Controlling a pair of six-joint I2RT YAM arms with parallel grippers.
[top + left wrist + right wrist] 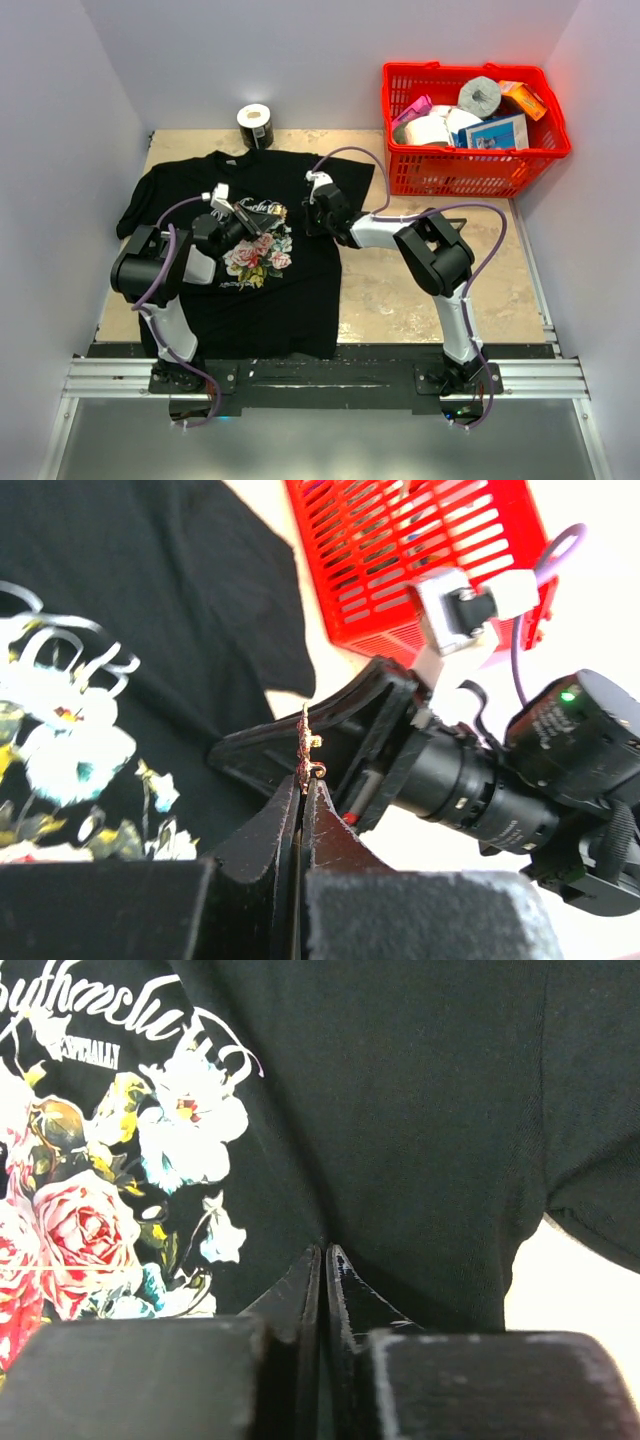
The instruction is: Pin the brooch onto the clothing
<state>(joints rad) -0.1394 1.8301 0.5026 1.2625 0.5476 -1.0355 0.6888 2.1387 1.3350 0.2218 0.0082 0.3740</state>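
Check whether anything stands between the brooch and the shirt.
The right gripper does: its closed black fingers lie just beyond the brooch, which the left gripper holds, with the shirt behind them.

Your top view looks down from above and behind the arm bases (455,378), taking in the whole black T-shirt (300,310). Your left wrist view sits low over it, facing the red basket (400,550) beyond. Your right wrist view sits closer, facing its rose print (85,1225), which all views share.
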